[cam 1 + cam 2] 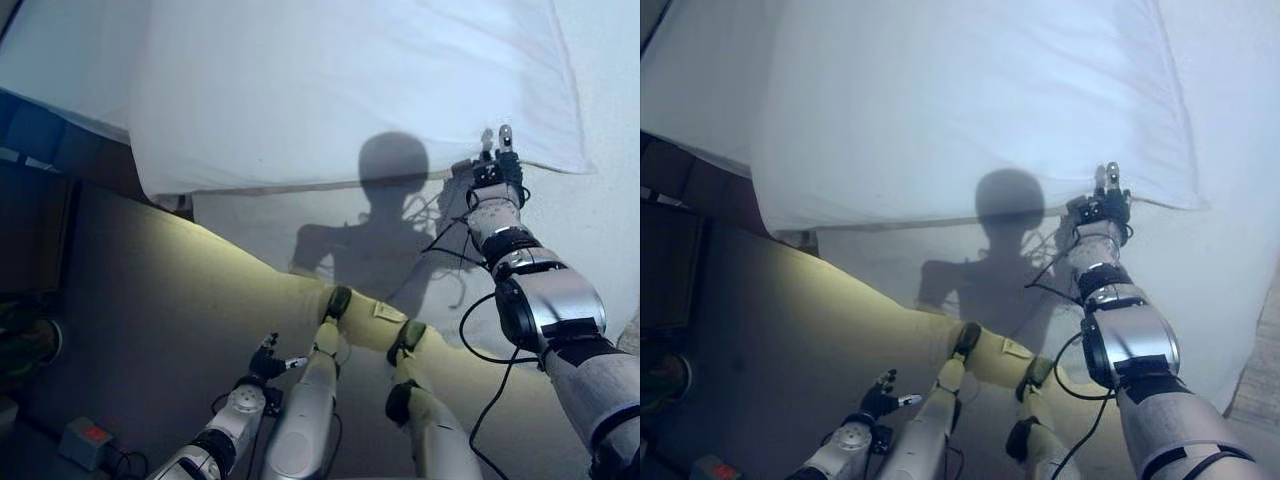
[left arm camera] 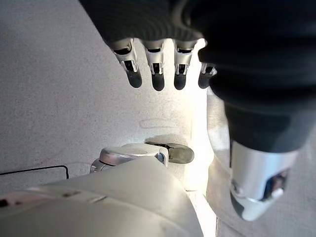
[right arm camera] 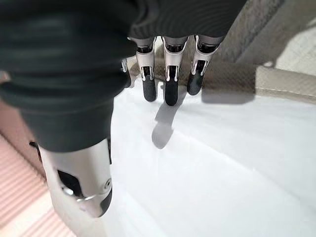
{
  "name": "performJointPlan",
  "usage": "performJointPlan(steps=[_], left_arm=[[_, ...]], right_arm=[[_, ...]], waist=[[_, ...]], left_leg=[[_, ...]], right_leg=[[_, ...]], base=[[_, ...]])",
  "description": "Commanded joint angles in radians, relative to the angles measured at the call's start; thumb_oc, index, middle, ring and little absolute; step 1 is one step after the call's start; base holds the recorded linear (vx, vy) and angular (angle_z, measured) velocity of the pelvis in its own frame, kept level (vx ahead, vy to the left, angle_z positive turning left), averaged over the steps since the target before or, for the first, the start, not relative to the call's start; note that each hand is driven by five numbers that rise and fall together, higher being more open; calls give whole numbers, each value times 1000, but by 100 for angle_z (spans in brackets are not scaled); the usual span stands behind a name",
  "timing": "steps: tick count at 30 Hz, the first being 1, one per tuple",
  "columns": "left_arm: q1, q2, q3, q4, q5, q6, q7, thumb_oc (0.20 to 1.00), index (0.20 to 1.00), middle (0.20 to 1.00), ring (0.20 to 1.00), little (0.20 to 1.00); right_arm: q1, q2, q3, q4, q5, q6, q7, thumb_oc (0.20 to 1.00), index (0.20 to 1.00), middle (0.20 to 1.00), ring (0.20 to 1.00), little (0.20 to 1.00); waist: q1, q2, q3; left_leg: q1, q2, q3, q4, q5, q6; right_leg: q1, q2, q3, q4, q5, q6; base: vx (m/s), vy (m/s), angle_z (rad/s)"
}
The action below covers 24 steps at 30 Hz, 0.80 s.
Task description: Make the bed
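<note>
A: Left eye view: a large white pillow lies across the upper part of the scene on a white bed sheet. The right hand reaches out at the pillow's lower right corner, its fingertips at the pillow's edge.

B: Is that hand holding the pillow?

A: No. In the right wrist view, the fingers extend straight and relaxed above the white fabric, casting a shadow on it, with the thumb apart from them. Nothing sits between them.

B: Where is the bed relative to that hand?

A: The sheet spreads beneath and beside the hand; the pillow stretches away from the fingertips toward the robot's left.

B: And the other hand?

A: The left hand hangs low, well apart from the bed, over grey floor. In the left wrist view, its fingers point straight out, loosely spread, holding nothing.
</note>
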Motion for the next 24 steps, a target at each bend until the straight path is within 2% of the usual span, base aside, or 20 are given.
performJointPlan(steps=[1, 9, 16, 19, 20, 21, 24], left_arm=[[-56, -8, -36, -10, -11, -10, 23, 1000, 1000, 1000, 1000, 1000], [-53, -2, -46, -28, -18, -13, 19, 1000, 1000, 1000, 1000, 1000], [-59, -9, -52, -33, -30, -12, 23, 1000, 1000, 1000, 1000, 1000], [-64, -17, -53, -33, -28, -10, 39, 1000, 1000, 1000, 1000, 1000], [-69, -23, -43, -26, -24, -13, 50, 1000, 1000, 1000, 1000, 1000], [-68, -24, -41, -25, -24, -13, 50, 1000, 1000, 1000, 1000, 1000], [-56, -35, -22, -23, -16, -24, 77, 1000, 1000, 1000, 1000, 1000]], right_arm=[[-51, -91, 14, -25, 59, -64, -28, 1000, 1000, 1000, 1000, 1000], [-53, -107, 54, 12, 47, -8, -11, 1000, 1000, 1000, 1000, 1000], [-54, -92, 85, 30, -4, 9, -33, 1000, 1000, 1000, 1000, 1000], [-40, -60, 113, -22, -72, -17, -75, 1000, 1000, 1000, 1000, 1000], [3, -26, 175, -114, -171, -25, -87, 1000, 1000, 1000, 1000, 1000], [7, -23, 176, -123, -177, -25, -95, 1000, 1000, 1000, 1000, 1000], [126, 28, 245, -337, -353, -65, -146, 1000, 1000, 1000, 1000, 1000]], waist=[[19, -13, 6], [21, -7, 18], [13, -8, 38], [1, -12, 47], [-13, -24, 53], [-15, -24, 53], [-49, -44, 54]], left_leg=[[16, -71, 61, 13, -52, 20], [-2, -71, 55, 12, -45, 19], [-22, -69, 57, 15, -42, 18], [-29, -68, 61, 15, -38, 19], [-31, -66, 67, 16, -37, 19], [-31, -66, 67, 16, -37, 20], [-45, -65, 75, 24, -36, 22]], right_leg=[[4, -78, 93, 29, -13, 99], [-31, -83, 92, 68, -30, 96], [-58, -87, 95, 85, -34, 94], [-67, -88, 98, 89, -34, 93], [-68, -87, 102, 88, -33, 92], [-68, -88, 103, 88, -33, 92], [-84, -87, 110, 90, -27, 91]], base=[[5, 11, 10], [8, 0, 5], [0, 6, 7], [0, 13, 0], [0, 39, -1], [0, 45, 0], [-3, 25, -1]])
